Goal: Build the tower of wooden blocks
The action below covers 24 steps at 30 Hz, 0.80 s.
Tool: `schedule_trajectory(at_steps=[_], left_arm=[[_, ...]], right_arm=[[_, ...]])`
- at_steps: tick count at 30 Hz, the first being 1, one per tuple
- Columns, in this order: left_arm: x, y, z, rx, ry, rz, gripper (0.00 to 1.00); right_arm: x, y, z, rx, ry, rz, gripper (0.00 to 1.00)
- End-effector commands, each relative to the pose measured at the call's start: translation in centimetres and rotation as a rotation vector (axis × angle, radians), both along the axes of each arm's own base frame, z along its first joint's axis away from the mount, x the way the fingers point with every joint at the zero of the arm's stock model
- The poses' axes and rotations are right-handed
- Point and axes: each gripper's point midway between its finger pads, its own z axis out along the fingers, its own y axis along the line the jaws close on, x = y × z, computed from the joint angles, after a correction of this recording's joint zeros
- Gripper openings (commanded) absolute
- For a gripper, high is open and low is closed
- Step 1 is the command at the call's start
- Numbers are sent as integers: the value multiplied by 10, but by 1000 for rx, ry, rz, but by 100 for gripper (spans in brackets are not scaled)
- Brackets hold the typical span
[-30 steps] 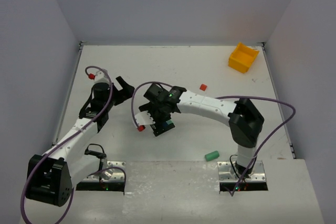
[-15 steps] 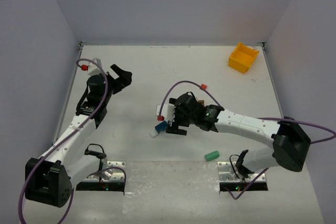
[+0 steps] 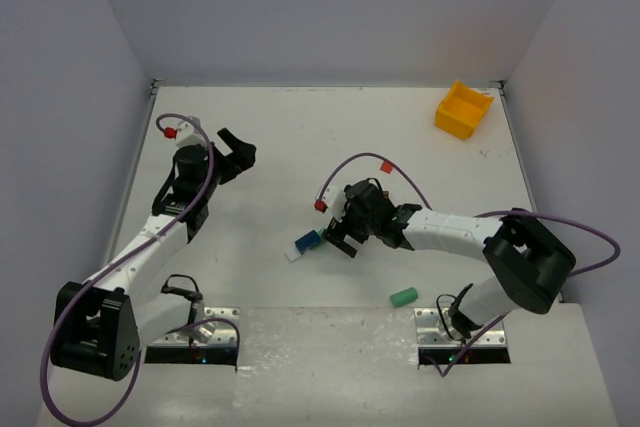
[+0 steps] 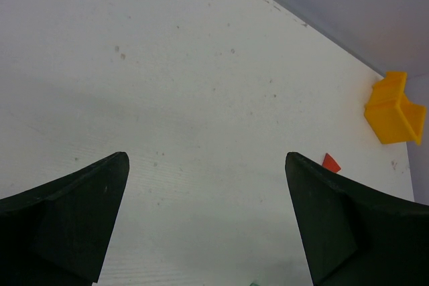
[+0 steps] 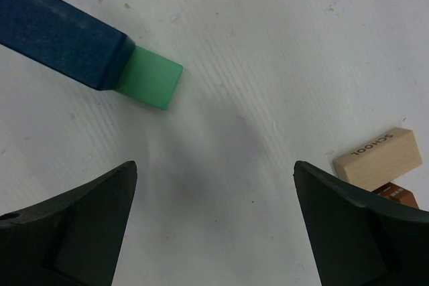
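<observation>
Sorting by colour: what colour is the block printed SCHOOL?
The SCHOOL block is tan; right wrist view.

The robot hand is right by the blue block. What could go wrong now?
The open right gripper hangs low between the blue block, which has a green block at its end, and a tan block. A sideways swing might knock either away instead of grabbing one. The green cylinder lies on its side near the front edge of the table, so a bump could roll it off.

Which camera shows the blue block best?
Right wrist: the blue block fills the upper left, close and sharp, a green block at its end. The top view shows it tiny; the left wrist misses it.
</observation>
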Motion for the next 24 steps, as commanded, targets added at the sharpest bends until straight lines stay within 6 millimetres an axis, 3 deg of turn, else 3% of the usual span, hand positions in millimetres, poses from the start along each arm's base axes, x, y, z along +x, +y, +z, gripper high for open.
schedule_trajectory(at_steps=[1,11,18,24], left_arm=[[7,-5,15,2,-72,-21,100],[12,-7,7,5,-52,-26,100],[13,-7,6,6,-52,-24,100],[13,-7,5,6,-50,-23,100]], right_arm=[[19,16,10,107,-16,-40,98],[32,19,-12,81,-21,-71,99],[43,4,-16,49,-46,-159,99],[50,4,-17,45,-57,-177,99]])
